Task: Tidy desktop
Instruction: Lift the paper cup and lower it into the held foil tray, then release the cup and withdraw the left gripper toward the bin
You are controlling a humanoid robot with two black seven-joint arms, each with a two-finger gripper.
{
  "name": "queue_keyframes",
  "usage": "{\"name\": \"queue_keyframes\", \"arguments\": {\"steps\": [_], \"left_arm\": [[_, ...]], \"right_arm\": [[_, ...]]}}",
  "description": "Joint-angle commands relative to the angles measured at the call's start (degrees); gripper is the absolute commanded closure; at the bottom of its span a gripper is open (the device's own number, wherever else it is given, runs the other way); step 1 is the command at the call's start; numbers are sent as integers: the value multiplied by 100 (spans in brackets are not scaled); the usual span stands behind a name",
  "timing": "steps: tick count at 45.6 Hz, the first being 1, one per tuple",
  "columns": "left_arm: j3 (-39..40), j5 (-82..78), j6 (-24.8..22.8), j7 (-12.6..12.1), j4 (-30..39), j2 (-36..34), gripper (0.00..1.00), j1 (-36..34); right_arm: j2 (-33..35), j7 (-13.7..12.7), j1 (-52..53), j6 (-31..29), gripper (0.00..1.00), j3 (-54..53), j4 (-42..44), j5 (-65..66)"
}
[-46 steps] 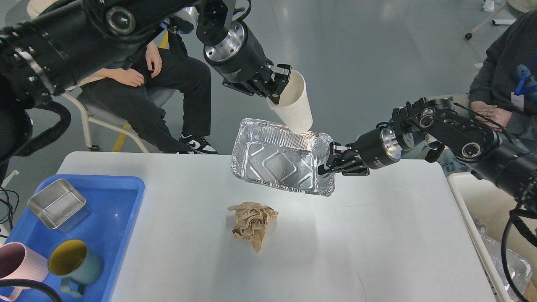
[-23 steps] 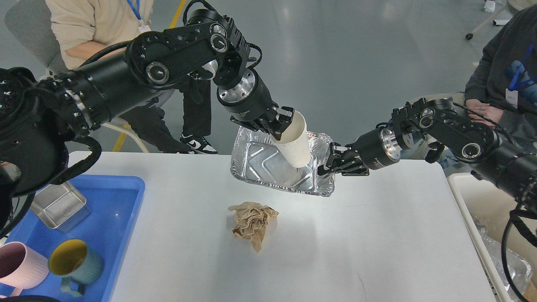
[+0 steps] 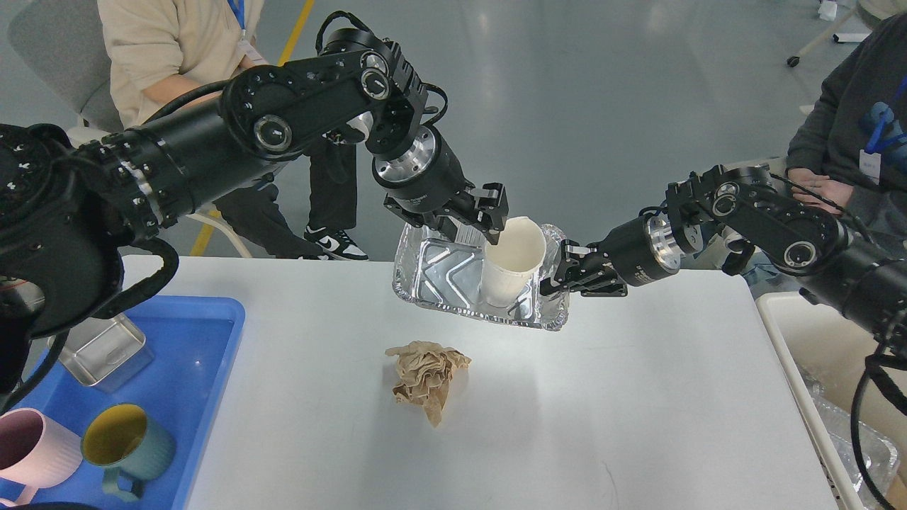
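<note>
The white desktop point(image 3: 623, 397) fills the lower view. My right gripper point(image 3: 558, 278) is shut on the right rim of a foil tray point(image 3: 443, 273) and holds it above the desktop's far edge. A white paper cup point(image 3: 511, 265) stands mouth-up inside the tray. My left gripper point(image 3: 480, 221) hovers just up-left of the cup's rim, its fingers spread and off the cup. A crumpled brown paper ball point(image 3: 427, 377) lies on the desktop in front of the tray.
A blue plastic tray point(image 3: 205, 333) at the left holds a steel box point(image 3: 106, 348), a green mug point(image 3: 126, 445) and a pink mug point(image 3: 34, 446). A bin point(image 3: 836, 368) with foil waste stands right of the table. People sit behind at both far corners.
My left arm lowered the paper cup into the foil tray and let it go; the cup went from tilted to upright. The right gripper kept holding the tray and kept it still.
</note>
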State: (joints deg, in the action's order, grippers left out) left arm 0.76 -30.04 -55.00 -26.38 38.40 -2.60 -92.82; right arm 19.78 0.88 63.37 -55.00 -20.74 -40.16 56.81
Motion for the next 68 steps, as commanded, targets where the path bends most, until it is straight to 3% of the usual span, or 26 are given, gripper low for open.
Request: {"name": "queue_keyframes", "arguments": {"steps": [1, 14, 20, 27, 39, 48, 50, 56, 68], "left_arm": [[415, 25, 0, -8, 1, -82, 3, -166], [706, 25, 0, -25, 167, -882, 3, -298], [908, 77, 0, -60, 711, -1584, 4, -307], [742, 367, 0, -78, 2248, -2972, 4, -228], [-471, 1159, 209, -52, 5052, -5889, 5, -175], [-647, 1132, 0, 19, 6205, -7929, 5, -96], [-665, 1132, 0, 106, 6276, -8525, 5, -35], [-674, 1115, 0, 142, 6267, -9433, 5, 62], [-656, 1097, 0, 159, 6241, -9689, 5, 44]], "right_arm": [[-17, 0, 0, 0, 100, 0, 8, 5], [-18, 0, -35, 0, 100, 0, 8, 5], [-26, 0, -52, 0, 100, 0, 0, 5], [-44, 0, -88, 0, 100, 0, 0, 5], [-97, 0, -105, 0, 100, 0, 0, 5], [-132, 0, -105, 0, 100, 0, 8, 5], [-184, 0, -105, 0, 100, 0, 8, 14], [-185, 0, -114, 0, 100, 0, 8, 23], [-325, 0, -114, 0, 100, 0, 17, 32]]}}
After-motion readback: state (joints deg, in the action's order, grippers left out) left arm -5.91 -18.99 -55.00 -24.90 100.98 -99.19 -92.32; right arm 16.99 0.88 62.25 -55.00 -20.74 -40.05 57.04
